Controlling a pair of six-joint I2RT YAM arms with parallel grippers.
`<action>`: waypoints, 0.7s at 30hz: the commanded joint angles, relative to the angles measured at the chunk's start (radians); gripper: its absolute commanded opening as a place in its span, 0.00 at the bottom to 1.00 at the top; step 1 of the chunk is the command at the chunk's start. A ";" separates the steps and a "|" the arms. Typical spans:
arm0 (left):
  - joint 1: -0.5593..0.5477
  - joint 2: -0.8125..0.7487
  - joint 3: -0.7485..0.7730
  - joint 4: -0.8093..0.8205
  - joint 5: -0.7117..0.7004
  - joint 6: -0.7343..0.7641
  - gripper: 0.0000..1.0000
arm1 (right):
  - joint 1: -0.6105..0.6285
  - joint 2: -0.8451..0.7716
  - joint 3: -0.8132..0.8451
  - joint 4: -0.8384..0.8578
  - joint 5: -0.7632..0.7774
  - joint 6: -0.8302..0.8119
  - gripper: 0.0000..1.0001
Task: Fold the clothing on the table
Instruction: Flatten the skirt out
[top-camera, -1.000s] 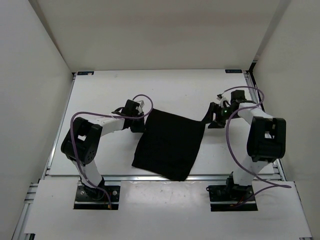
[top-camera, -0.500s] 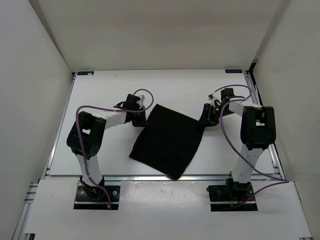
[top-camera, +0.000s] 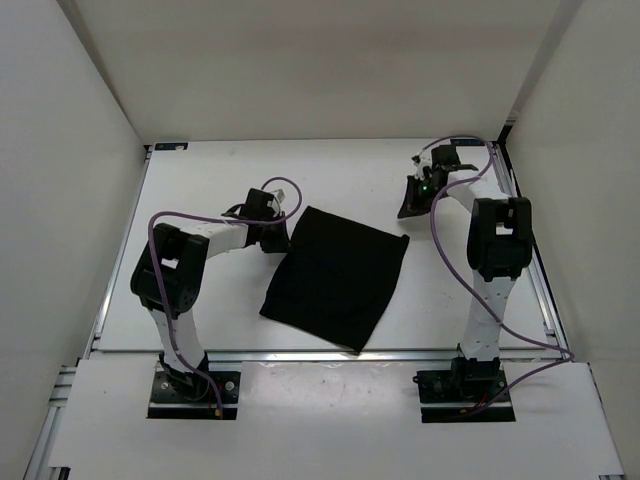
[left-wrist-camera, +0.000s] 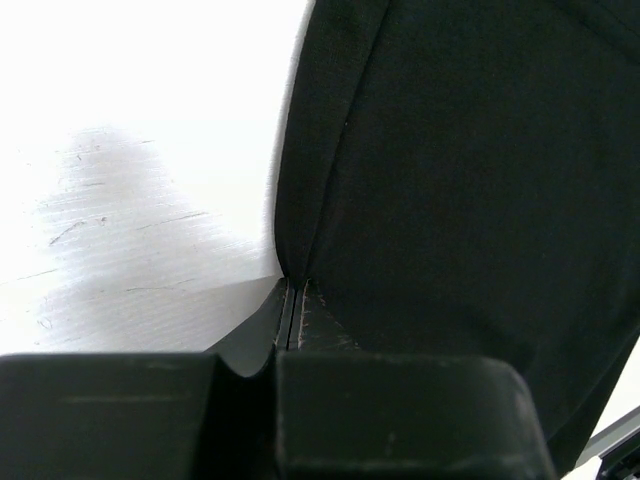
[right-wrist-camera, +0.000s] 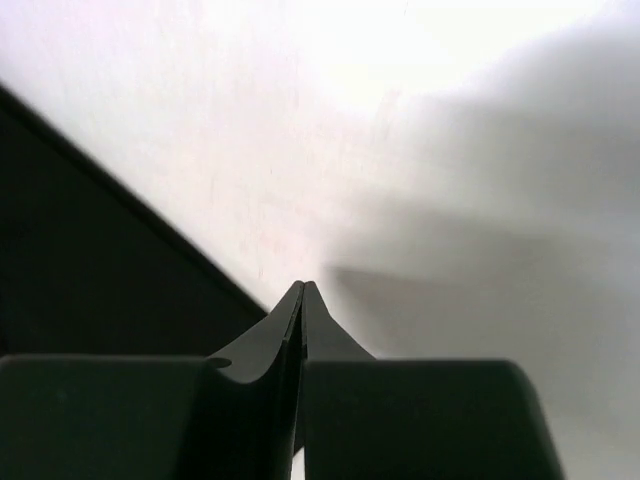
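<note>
"In the middle of the table (top-camera: 220, 180), the clothing (top-camera: 335, 280) is lying flat as a black, roughly square sheet. It's turned a little, so one corner is pointing toward the near metal rail (top-camera: 250, 352). I'm watching it from the overhead camera."

"What is the left gripper doing?"

"Partway along the sheet's left edge, the left gripper (left-wrist-camera: 290, 292) is sitting low with its fingers pressed together. Through its wrist camera I'm seeing a crease in the fabric running straight into the fingertips. I'm reading that as clamped on the cloth's edge."

"And the right one?"

"The right gripper (right-wrist-camera: 303, 290) is hanging over the far right of the table, beyond the sheet's far-right corner. Its fingers are meeting tip to tip, fully together, with only white tabletop showing past them. In its wrist view the black edge is running diagonally down the left side toward the base of the fingers. From overhead the gripper is standing apart from the cloth."

"Is the cloth bunching anywhere?"

"Only by the left fingers, where the edge is curling into a narrow fold. The rest is looking smooth, and the near corner is reaching the rail."
</note>
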 joint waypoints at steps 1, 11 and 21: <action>-0.017 -0.027 -0.042 -0.018 0.008 -0.006 0.00 | 0.011 0.005 0.097 0.037 0.110 -0.017 0.00; -0.022 -0.049 -0.042 0.000 0.001 -0.005 0.07 | 0.039 -0.352 -0.281 0.023 -0.050 0.005 0.75; -0.017 -0.079 -0.082 -0.004 0.002 0.009 0.25 | 0.043 -0.401 -0.447 0.052 0.039 -0.013 0.86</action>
